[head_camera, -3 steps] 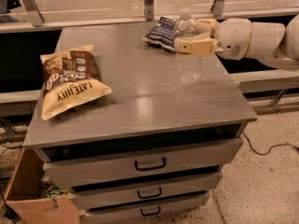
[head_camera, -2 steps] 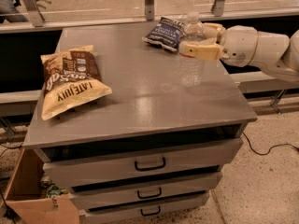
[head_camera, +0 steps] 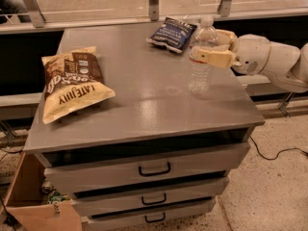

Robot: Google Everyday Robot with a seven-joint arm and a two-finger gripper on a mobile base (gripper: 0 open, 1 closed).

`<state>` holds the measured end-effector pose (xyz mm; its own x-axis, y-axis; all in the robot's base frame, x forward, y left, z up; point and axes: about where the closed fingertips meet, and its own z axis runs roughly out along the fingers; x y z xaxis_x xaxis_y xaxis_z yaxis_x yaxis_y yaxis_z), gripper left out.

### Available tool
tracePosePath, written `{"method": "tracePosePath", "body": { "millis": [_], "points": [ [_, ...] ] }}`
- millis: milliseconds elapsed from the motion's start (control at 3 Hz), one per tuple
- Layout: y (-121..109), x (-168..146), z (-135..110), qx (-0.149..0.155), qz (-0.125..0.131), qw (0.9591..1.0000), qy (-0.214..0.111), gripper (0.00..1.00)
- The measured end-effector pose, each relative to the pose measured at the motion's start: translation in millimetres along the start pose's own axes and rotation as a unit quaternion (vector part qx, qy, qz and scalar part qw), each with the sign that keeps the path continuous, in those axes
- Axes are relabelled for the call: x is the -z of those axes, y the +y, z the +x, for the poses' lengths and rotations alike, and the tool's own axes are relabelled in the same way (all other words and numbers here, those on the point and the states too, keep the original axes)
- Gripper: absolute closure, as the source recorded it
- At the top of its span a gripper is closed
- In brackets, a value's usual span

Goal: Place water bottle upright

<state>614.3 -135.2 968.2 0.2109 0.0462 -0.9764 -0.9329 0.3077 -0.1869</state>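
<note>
Camera view showed the gripper [head_camera: 206, 46] at the rear right of the tabletop [head_camera: 144, 100]. Its two tan fingers were opening around the upper body of the water bottle [head_camera: 198, 73], one in front at label height and the other behind, near the shoulder. The white arm [head_camera: 269, 61] entered from the right edge of the frame, roughly level with the bottle's body.

Change over the preceding second:
- The bottle's base had come lower in the frame and met the grey surface directly above its own reflection. Full contact could not be confirmed.
- The gripper and arm had shifted slightly to the right.
- The bottle remained cap up, with the cap leaning slightly toward the arm.

Unchanged items:
- The dark blue snack bag [head_camera: 172, 32] lay just behind and to the left of the bottle.
- The brown-and-yellow chip bag [head_camera: 72, 81] lay well apart on the left side.

Assessment: the lowering step appeared to be essentially complete, with the bottle upright on the tabletop near its right edge. The remaining steps were judged to be finishing the release and withdrawing the arm. The slight lean suggested that the fingers were taking some of the load, so a clean release straight outward would be needed. Any drag on the ribbed wall could tip the bottle toward the nearby edge.
</note>
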Motion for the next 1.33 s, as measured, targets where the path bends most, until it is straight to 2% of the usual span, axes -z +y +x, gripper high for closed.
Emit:
{"method": "tracePosePath", "body": {
  "millis": [333,667,1000,1333],
  "points": [
    [0,4,10,-0.024,-0.006,0.9997,-0.002,0.61],
    [3,7,19,-0.034,-0.01,0.9993,-0.008,0.38],
    [7,11,23,-0.03,-0.015,0.9993,-0.014,0.14],
    [9,16,26,-0.024,-0.016,0.9995,-0.014,0.0]
  ]
}}
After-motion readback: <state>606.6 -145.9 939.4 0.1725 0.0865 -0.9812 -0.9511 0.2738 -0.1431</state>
